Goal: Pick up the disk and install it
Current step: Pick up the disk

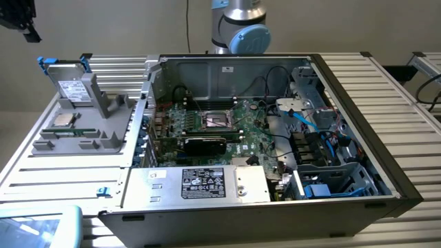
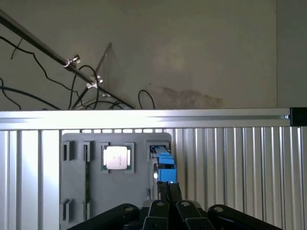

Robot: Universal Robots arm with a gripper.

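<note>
Pincer point(image 2: 168, 186) clenched on nothing, disk point(image 2: 163, 165) parked in its holder.
From my wrist camera I see the black fingertips pressed together with nothing between them, lined up with the disk's blue frame. The chip point(image 2: 116, 158) is seated beside the disk in the same grey holder point(image 2: 120, 191). Reading the exterior view from its left, the holder sits on the slatted table point(image 1: 393, 88). The disk stands upright in the rear slot, blue tabs up and white label facing out, and the chip lies flat just in front of it. In the middle I have the open computer case point(image 1: 206, 77) with its green board point(image 1: 251, 129). At its near edge is a grey box with a black label point(image 1: 206, 183). Blue cables point(image 1: 306, 123) run along the case's right side, and the arm point(image 1: 238, 28) rises behind the case.
</note>
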